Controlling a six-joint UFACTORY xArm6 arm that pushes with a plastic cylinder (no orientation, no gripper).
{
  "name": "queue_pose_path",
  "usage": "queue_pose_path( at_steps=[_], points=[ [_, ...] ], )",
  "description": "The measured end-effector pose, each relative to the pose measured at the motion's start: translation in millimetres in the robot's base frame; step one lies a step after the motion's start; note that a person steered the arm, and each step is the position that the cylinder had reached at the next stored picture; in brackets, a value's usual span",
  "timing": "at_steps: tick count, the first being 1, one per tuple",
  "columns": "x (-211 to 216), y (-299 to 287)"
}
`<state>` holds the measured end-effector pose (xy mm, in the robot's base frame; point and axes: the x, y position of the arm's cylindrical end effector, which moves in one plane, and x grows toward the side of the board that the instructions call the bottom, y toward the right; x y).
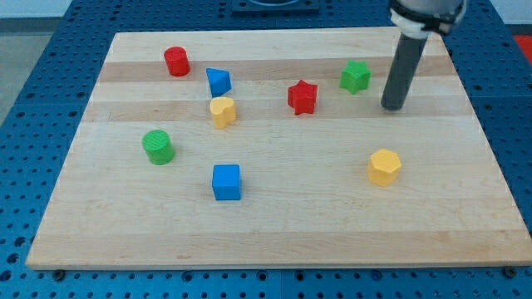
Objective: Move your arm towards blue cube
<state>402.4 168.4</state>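
Observation:
The blue cube (226,182) sits on the wooden board (274,224) at the view's lower left of centre. My tip (392,107) is the lower end of a dark rod at the view's upper right, far to the right of and above the blue cube. The tip stands just right of a green star block (355,76) and touches no block.
A red cylinder (176,61), a blue triangular block (219,81) and a yellow block (223,110) lie at the upper left. A green cylinder (158,147) is at the left, a red star block (302,97) at centre, and a yellow hexagonal block (384,167) at the right.

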Motion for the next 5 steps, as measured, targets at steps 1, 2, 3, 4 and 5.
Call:
queue_pose_path(
  at_steps=[1, 2, 3, 4, 5],
  points=[
    [34, -27],
    [34, -34],
    [36, -89],
    [41, -148],
    [50, -206]
  ],
)
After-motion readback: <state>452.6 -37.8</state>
